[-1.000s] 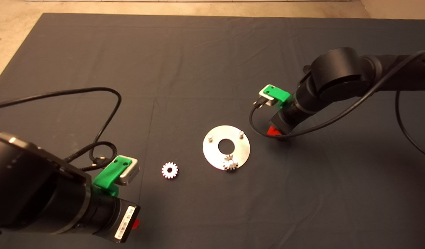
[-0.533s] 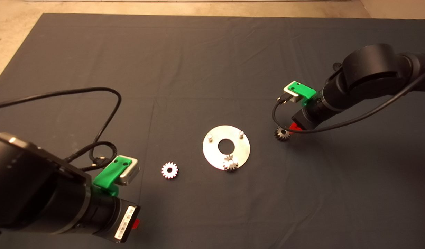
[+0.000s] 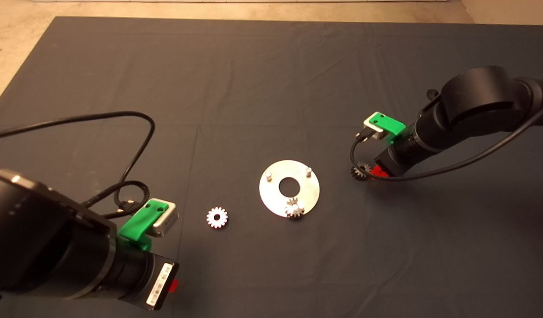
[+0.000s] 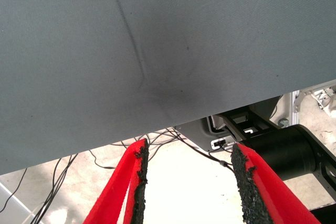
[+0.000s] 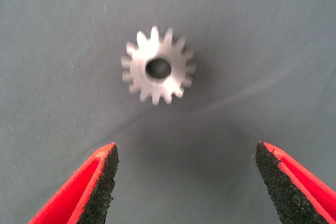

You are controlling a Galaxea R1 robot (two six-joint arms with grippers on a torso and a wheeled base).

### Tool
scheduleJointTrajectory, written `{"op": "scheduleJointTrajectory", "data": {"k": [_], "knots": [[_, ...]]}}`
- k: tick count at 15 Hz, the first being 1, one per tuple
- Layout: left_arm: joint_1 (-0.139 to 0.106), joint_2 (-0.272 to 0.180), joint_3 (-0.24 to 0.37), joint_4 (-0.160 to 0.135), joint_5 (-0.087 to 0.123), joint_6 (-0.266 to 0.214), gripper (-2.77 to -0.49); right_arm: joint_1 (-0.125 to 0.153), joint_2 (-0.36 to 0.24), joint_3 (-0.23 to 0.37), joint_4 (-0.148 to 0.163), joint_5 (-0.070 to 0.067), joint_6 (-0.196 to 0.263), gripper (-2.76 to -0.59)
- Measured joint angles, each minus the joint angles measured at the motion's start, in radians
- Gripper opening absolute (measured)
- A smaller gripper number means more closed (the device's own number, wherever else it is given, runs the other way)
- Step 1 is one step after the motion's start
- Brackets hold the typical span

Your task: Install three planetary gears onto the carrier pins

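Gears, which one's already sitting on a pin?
The gear on the disc's near edge; the other two lie flat on the mat, off the disc.

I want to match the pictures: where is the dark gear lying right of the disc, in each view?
Head view: dark gear on the mat, right of the disc, beside the right gripper.
Left wrist view: not in it.
Right wrist view: gear flat, ahead of the open jaws.
Shared landmark: the dark mat.
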Motion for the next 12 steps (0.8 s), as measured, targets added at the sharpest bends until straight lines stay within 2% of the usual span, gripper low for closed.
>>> {"op": "scheduleJointTrajectory", "data": {"k": [3,6,7,8,9,12], "knots": [[0.0,0.0,0.0,0.0,0.0,0.0,-2.21,-0.032,0.0,0.0,0.002,-0.001,0.001,-1.44],[0.0,0.0,0.0,0.0,0.0,0.0,-2.21,-0.046,0.0,-0.027,0.006,0.01,0.001,-1.44],[0.0,0.0,0.0,0.0,0.0,0.0,-2.21,-0.046,0.0,-0.041,0.006,0.02,0.001,-1.44],[0.0,0.0,0.0,0.0,0.0,0.0,-2.21,-0.046,0.001,-0.054,0.006,0.039,0.0,-1.44],[0.0,0.0,0.0,0.0,0.0,0.0,-2.21,-0.046,0.001,-0.066,0.006,0.052,0.0,-1.44],[0.0,0.0,0.0,0.0,0.0,0.0,-2.21,-0.048,0.004,-0.095,0.006,0.069,0.0,-1.44]]}}
